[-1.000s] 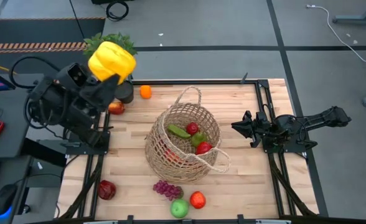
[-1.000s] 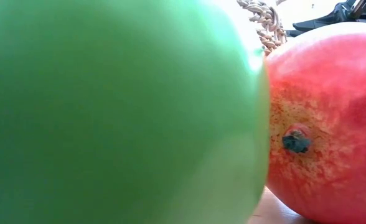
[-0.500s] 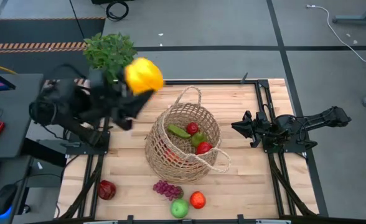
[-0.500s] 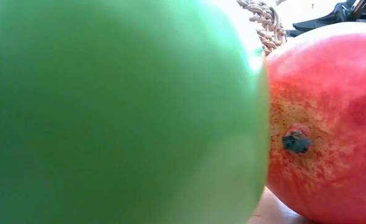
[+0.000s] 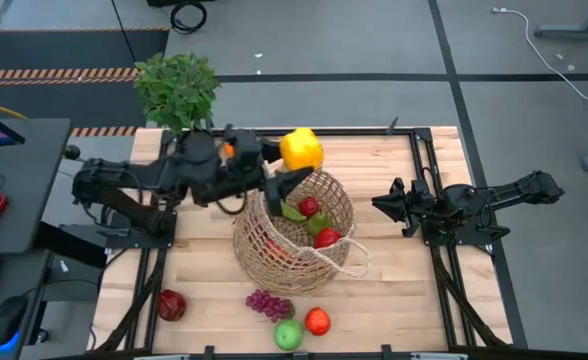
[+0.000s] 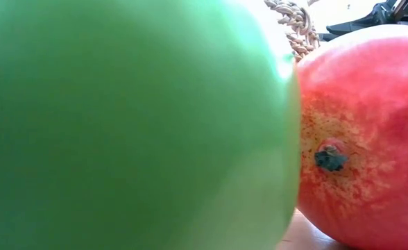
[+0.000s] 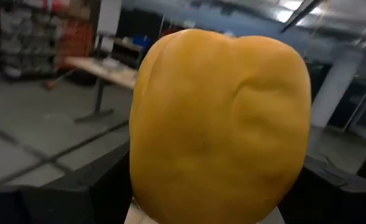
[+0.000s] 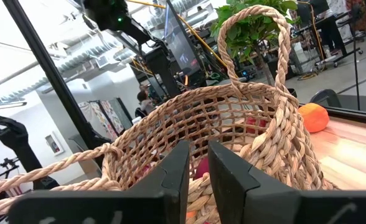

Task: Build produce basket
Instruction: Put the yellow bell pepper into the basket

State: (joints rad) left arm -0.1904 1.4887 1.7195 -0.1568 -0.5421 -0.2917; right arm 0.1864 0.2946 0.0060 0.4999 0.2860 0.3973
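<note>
The tan wicker basket (image 5: 294,228) stands mid-table with a green cucumber (image 5: 286,211), red fruits (image 5: 326,238) and a green one (image 5: 319,222) inside. My left gripper (image 5: 292,162) reaches in from the table's left, shut on a yellow pepper (image 5: 300,149) held over the basket's far rim. The pepper (image 7: 220,124) fills the left wrist view. My right gripper (image 5: 379,205) rests slightly open at the table's right, pointing at the basket (image 8: 233,143). Purple grapes (image 5: 270,304), a green apple (image 5: 289,335), a red-orange fruit (image 5: 318,321) and a dark red apple (image 5: 171,304) lie near the front edge. My left gripper pinches the yellow pepper between its two fingers (image 7: 102,186), one on each of its opposite sides (image 7: 145,180). The fingers come about level from the table's left. The pepper is lifted clear, above the basket's far rim.
A leafy potted plant (image 5: 177,90) stands at the far left corner. An orange (image 8: 312,117) lies on the table beyond the basket, behind my left arm. In the low view the green apple (image 6: 134,125) and the red-orange fruit (image 6: 363,139) block nearly everything.
My left gripper has carried the yellow pepper from over the far left corner toward the table's right and downward, to above the basket's far rim. It has tipped toward level on the way. The pepper stays in its hold.
</note>
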